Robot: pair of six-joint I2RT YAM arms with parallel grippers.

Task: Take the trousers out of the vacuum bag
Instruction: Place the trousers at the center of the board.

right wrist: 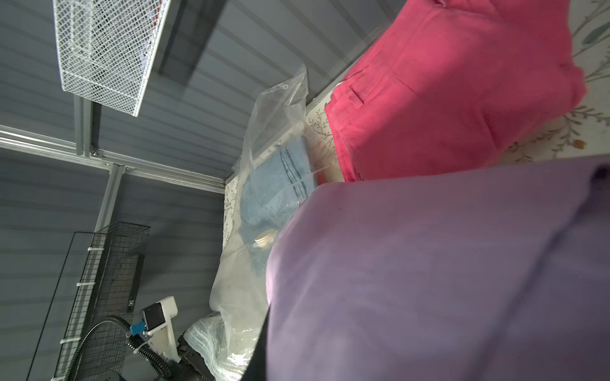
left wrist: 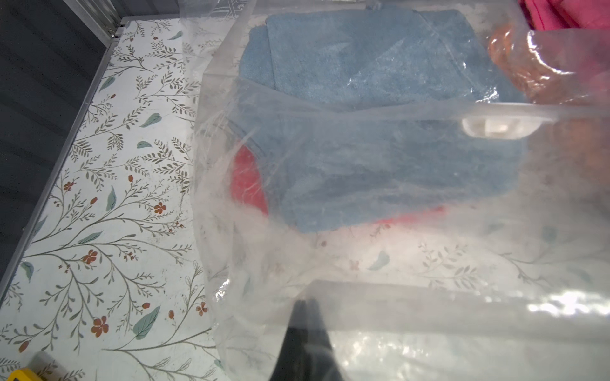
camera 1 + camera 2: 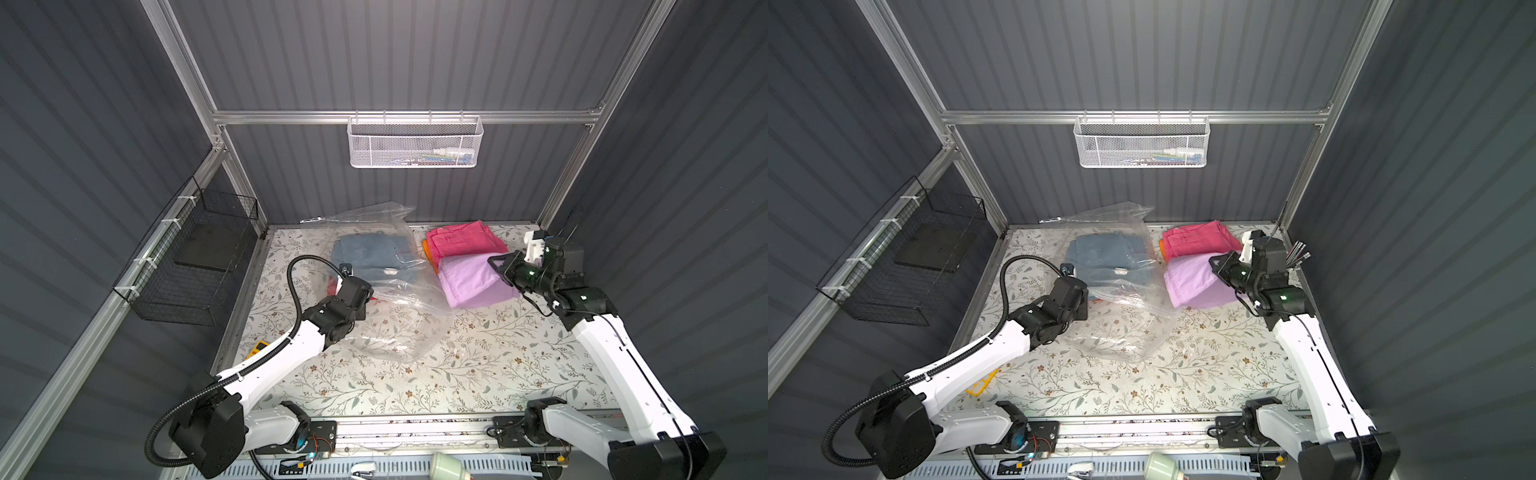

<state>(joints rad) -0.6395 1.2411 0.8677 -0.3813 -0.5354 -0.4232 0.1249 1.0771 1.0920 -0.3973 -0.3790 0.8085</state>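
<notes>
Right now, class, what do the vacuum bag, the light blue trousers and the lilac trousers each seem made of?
The vacuum bag: thin clear plastic film, glossy; creases glint and the table pattern shows through. The light blue trousers: soft matte cloth with a fuzzy nap, perhaps fleece or terry. The lilac trousers: smooth, thin woven cloth, matte, possibly cotton.

Worktop (image 3: 415, 386) open from four to eight o'clock; vacuum bag (image 3: 395, 328) blocks centre to eleven; stacked trousers (image 3: 469, 278) crowd two o'clock.
</notes>
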